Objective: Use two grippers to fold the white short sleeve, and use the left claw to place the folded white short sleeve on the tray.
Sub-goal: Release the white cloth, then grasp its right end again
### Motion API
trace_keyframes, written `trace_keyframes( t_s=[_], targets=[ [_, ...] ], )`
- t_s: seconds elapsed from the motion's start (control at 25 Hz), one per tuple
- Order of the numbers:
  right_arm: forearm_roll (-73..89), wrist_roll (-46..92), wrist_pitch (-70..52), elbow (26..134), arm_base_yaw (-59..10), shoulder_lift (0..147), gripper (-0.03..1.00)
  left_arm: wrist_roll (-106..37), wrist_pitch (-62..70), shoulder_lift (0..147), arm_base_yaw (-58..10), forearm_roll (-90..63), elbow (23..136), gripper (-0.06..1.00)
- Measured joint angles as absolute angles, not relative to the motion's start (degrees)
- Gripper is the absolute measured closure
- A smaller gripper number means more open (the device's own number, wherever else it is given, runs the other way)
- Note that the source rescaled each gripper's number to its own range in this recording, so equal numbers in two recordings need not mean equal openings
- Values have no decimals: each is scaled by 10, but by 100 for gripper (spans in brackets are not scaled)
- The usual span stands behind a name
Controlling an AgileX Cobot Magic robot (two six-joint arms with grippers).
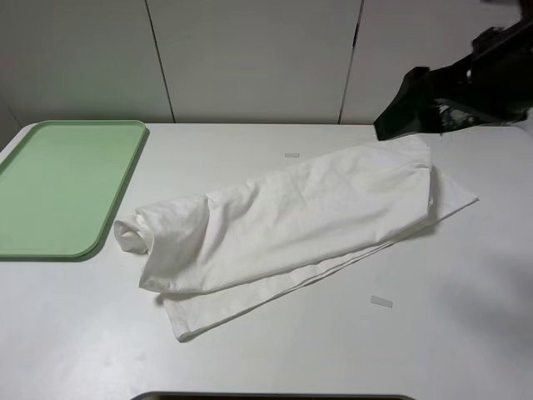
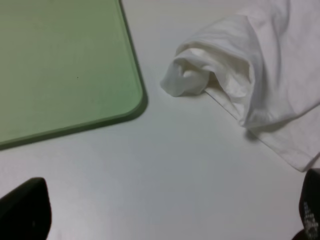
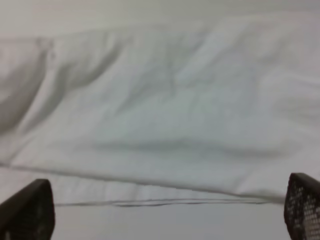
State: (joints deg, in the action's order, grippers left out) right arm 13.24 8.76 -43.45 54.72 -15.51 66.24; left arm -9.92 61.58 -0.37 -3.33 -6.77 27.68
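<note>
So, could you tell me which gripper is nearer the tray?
Left. The left gripper is by a corner of the tray; the right gripper is over the far end of the shirt.

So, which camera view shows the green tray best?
The exterior high view: the tray appears almost whole, cut only at the picture's edge. The left wrist view shows one rounded corner; the right wrist view shows none.

The white table [image 1: 333,350] is carrying it all. The tray [image 1: 58,187] is lying flat at its far left corner. The white short sleeve [image 1: 291,217] is stretching across the middle, folded lengthwise, its rolled end sitting just beside the tray, apart from it. A far tape strip [image 1: 291,155] and a near tape strip [image 1: 381,302] are flanking the shirt.
</note>
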Motion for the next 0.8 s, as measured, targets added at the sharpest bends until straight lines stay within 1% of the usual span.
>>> trace_keyframes(
  t_s=[0.16, 0.2, 0.24, 0.4, 0.44, 0.48, 0.56, 0.6, 0.68, 0.8],
  targets=[
    [238, 216, -432, 547, -155, 736, -3, -99, 616, -4, -33, -68, 277, -6],
    [238, 216, -432, 547, -155, 736, -3, -99, 616, -4, -33, -68, 277, -6],
    [254, 260, -436, 553, -147, 777, -3, -99, 616, -4, -33, -68, 277, -6],
    [249, 277, -450, 587, -122, 838, -3, -99, 616, -4, -33, -68, 277, -6],
    [246, 279, -452, 602, -115, 854, -3, -99, 616, -4, -33, -68, 277, -6],
    [217, 283, -461, 665, -80, 929, -3, -99, 616, -4, -33, -68, 277, -6],
    [205, 285, -463, 703, -57, 972, -3, -99, 616, -4, -33, -68, 277, -6],
    [205, 285, -463, 703, -57, 972, -3, -99, 616, -4, -33, -68, 277, -6],
    [196, 285, -464, 760, -25, 1036, -3, -99, 616, -4, -33, -68, 277, -6],
    [185, 299, -467, 826, 0, 1104, -3, -99, 616, -4, -33, -68, 277, -6]
  ],
)
